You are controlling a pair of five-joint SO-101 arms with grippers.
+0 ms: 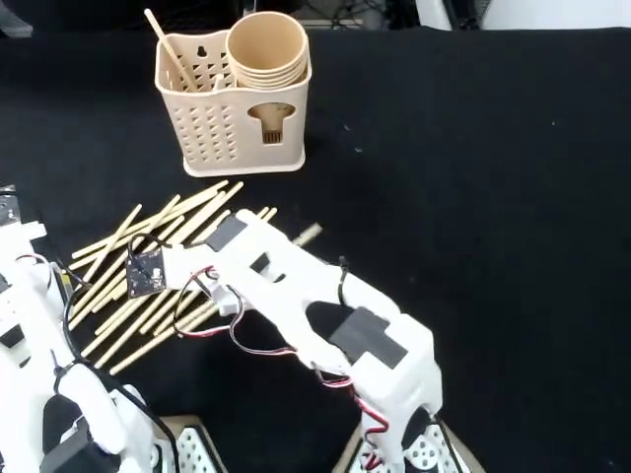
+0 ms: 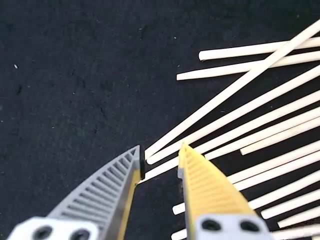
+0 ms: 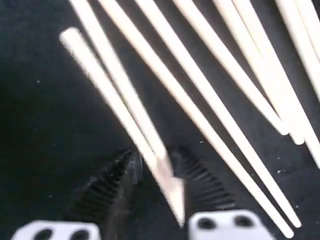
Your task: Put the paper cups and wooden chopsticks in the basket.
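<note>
chopstick (image 3: pixel 112 100) gripped near its end by the right tool (image 3: pixel 156 156) might tip and slip out; left tool (image 2: pixel 161 148) is open.

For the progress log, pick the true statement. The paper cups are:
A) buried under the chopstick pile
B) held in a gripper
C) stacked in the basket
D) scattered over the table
C: the paper cups sit nested together in one compartment of the basket, next to a single chopstick leaning in the other.
</note>
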